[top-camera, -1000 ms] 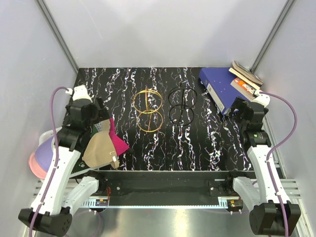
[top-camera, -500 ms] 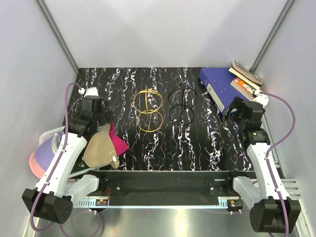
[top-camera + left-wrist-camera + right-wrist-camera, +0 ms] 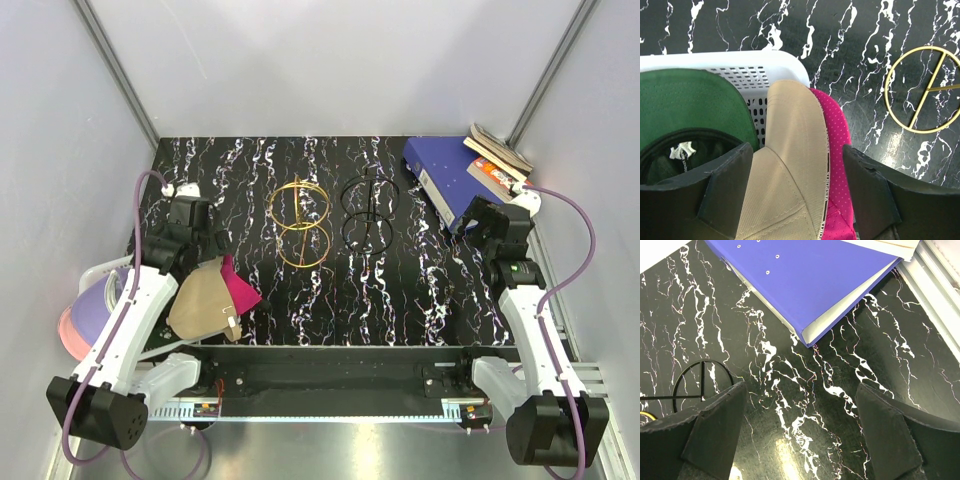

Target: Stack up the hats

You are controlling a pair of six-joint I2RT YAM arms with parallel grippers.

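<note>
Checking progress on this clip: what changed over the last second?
The left tool shifted slightly right over the basket and now straddles the tan cap by its brim, jaws open, gripping nothing. Right tool, hats, wire rings and binder look unchanged.

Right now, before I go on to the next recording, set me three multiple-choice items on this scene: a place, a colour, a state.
1. Where on the table does the blue binder lie?
A) near left corner B) far right corner C) centre
2. What colour is the hat lying against the tan hat on the side toward the gold ring frame?
A) yellow B) black C) magenta
3. How is the right claw?
A) open, holding nothing B) shut on the binder C) shut on a hat
Answers: 1 B, the top view shows the binder at the far right of the table. 2 C, the left wrist view shows the magenta hat along the tan brim. 3 A, its fingers stand wide apart over bare table.
</note>
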